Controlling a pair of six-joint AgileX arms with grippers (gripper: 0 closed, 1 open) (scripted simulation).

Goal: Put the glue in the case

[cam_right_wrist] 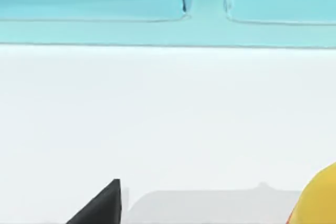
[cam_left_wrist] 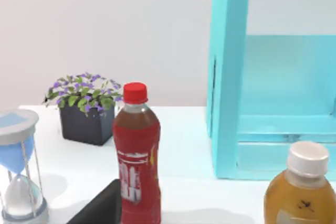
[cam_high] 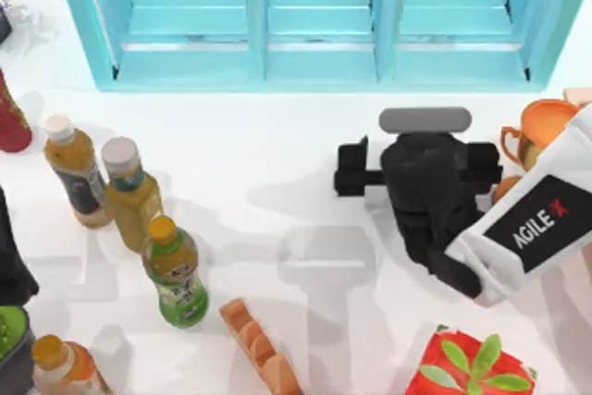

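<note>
The case is a turquoise shelf unit along the table's far edge, with open compartments facing forward; the right wrist view shows its base straight ahead. My right arm reaches in from the right, and its black gripper body hangs over the table in front of the case's right half. Close to the right wrist camera sits a yellow rounded surface with a sliver of red, which looks like the glue. I cannot tell whether it is held. My left arm is parked at the left edge.
Several drink bottles stand at the left: a red one, two amber ones and a green-labelled one. An orange cup, a red leafy box, a brown loaf, an hourglass and a flower pot stand around.
</note>
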